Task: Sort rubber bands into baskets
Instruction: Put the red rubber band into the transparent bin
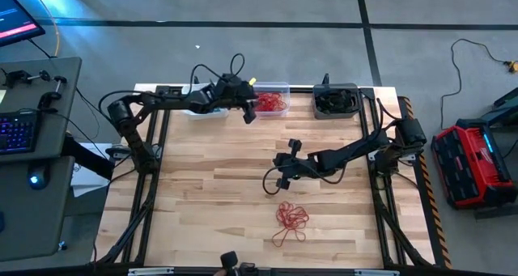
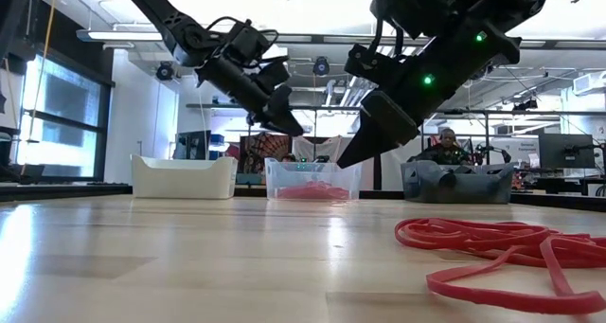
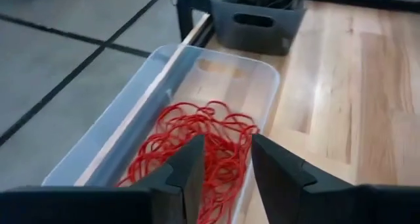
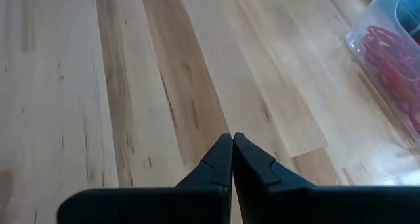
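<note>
The left gripper (image 3: 226, 165) hangs parted and empty over the clear plastic basket (image 3: 266, 76), one of three tubs along the far edge (white (image 1: 202, 108), clear, dark grey (image 1: 336, 100)), which holds a heap of red rubber bands (image 3: 200, 142). The right gripper (image 4: 232, 148), clenched on nothing, hovers mid-table above bare wood. One loose bunch of red bands (image 1: 291, 219) lies near the front edge.

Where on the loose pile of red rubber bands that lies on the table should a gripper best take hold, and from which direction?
Probably from straight above, on the dense tangle at the far end of the red rubber bands, where many strands cross; they lie flat on the table, so a side approach finds nothing. The shut right gripper hovers nearest.
</note>
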`<state>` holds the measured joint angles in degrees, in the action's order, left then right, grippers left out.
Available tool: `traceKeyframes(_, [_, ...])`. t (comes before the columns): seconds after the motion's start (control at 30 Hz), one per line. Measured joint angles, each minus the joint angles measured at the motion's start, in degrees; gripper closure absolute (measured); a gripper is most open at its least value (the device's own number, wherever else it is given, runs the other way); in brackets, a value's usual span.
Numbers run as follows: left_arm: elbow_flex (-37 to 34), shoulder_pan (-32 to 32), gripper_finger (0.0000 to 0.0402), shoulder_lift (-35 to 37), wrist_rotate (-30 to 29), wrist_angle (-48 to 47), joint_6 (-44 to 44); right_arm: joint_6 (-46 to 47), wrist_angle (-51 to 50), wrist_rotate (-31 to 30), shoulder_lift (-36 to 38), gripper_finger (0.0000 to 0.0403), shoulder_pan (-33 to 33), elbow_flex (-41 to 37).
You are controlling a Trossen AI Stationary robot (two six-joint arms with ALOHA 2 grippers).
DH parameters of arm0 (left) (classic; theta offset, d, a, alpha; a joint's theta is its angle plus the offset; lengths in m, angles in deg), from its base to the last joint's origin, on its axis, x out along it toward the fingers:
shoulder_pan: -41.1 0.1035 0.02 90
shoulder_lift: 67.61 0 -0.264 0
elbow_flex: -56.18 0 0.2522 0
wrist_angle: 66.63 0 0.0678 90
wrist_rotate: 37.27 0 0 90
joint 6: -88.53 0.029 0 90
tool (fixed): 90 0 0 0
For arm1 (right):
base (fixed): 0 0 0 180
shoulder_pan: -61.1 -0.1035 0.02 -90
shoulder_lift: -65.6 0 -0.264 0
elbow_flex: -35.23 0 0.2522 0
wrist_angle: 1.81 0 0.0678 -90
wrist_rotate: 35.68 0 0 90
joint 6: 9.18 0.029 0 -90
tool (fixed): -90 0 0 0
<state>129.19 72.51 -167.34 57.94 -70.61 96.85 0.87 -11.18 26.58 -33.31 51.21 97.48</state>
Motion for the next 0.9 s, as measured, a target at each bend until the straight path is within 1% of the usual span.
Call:
traceKeyframes(0.1, [-0.98, -1.10, 0.0279, 0.00, 0.01, 2.96, 2.51, 0.11, -0.13, 0.02, 0.00, 0.0403, 0.00, 0.00])
traceKeyframes(0.2, [-3.36, -2.22, 0.0279, 0.00, 0.02, 8.47, 2.75, 0.12, -0.37, 0.05, 0.00, 0.0403, 0.00, 0.00])
traceKeyframes(0.37, [-6.99, -4.24, 0.0281, 0.45, 0.02, 14.90, 2.71, 0.00, -0.37, 0.24, 0.00, 0.0403, 0.00, 0.00])
traceKeyframes(0.53, [-9.96, -6.34, 0.0282, 2.33, -0.74, 17.64, 2.79, -0.01, -0.53, 1.36, 0.00, 0.0403, 0.00, 0.02])
traceKeyframes(0.63, [-11.91, -7.49, 0.0282, 4.39, -1.32, 17.62, 2.65, -0.02, -0.83, 1.58, 0.00, 0.0403, -0.02, 0.02])
traceKeyframes(0.9, [-18.23, -11.54, 0.0282, 10.12, -1.42, 19.52, 0.80, -0.02, -1.14, 8.42, 0.00, 0.0403, -0.01, 0.08])
